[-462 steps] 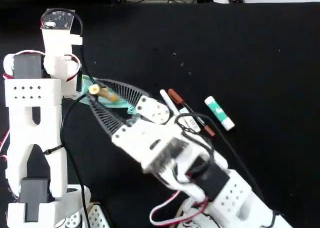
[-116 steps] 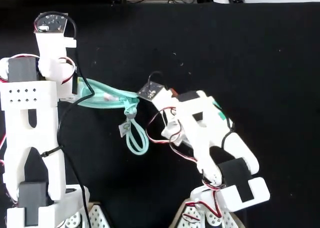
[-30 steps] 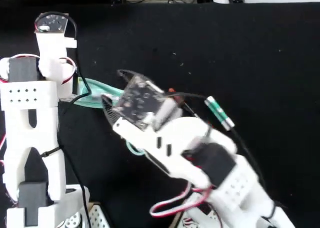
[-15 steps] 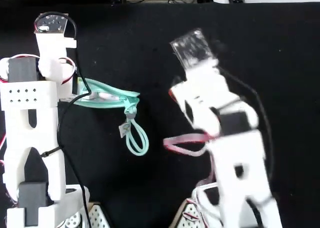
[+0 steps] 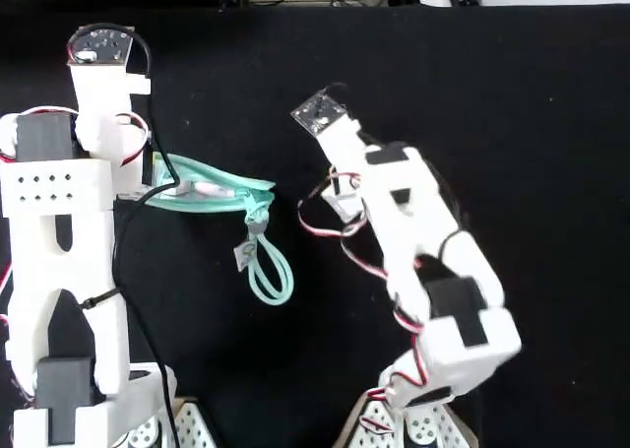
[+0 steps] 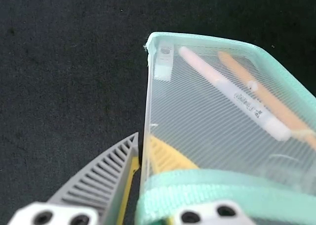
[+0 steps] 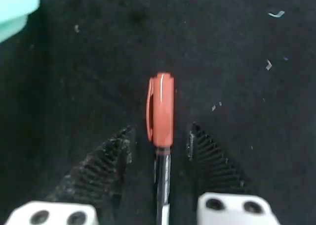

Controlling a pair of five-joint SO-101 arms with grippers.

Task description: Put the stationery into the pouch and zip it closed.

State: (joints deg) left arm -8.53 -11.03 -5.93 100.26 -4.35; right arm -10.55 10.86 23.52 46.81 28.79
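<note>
Now the right arm has swung off the pouch [image 5: 212,194], where it was earlier, and has come down near the middle of the desk [image 5: 532,94], at about 3 o'clock from the pouch's zip end. The right hand [image 7: 160,131] is spread, its jaws astride a red-capped pen [image 7: 160,106] that lies flat on the desk, not yet closed on it. The left hand [image 6: 143,153] has not stirred: it stays pinched on the pouch's wall at the 9 o'clock end, holding the pouch up. With two pens [image 6: 232,94] already inside, this looks like the next pick-up, and zipping is still ahead.
</note>
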